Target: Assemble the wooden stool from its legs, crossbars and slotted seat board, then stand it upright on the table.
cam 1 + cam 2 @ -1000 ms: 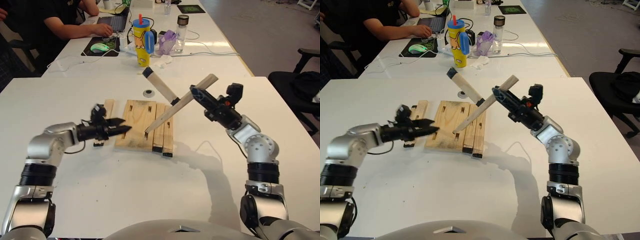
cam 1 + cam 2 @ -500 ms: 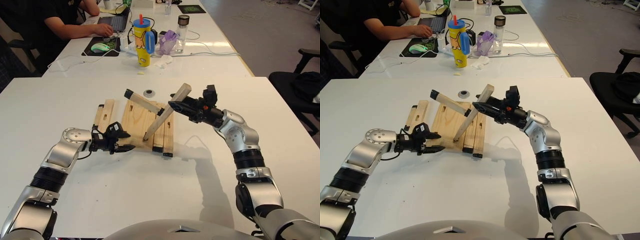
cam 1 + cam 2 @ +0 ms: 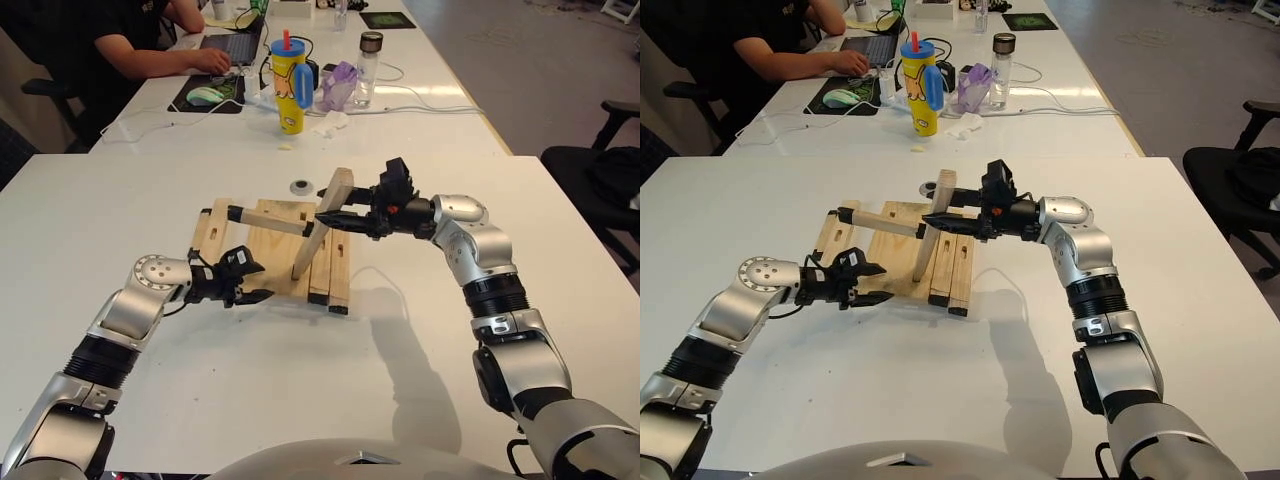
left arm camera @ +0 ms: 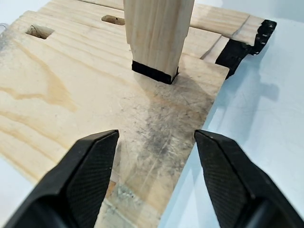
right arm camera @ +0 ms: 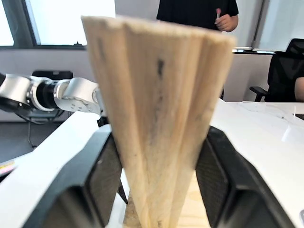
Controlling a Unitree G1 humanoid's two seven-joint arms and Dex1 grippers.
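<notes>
The right gripper (image 3: 326, 216) was clamped on the leg (image 3: 310, 250), which leaned steeply with its black-tipped foot down on the seat board (image 3: 272, 258); the left gripper (image 3: 258, 282), jaws spread wide, sat at the board's near edge, that foot straight ahead of it

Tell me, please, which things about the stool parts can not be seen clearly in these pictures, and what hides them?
1. Foot of the leg, left wrist view: its own black tip hides whether it sits in a slot of the seat board or only on top.
2. Joint of crossbar and leg, eye views: the right pincer partly covers it.
3. Seat board slots, right wrist view: the held leg blocks them.
</notes>
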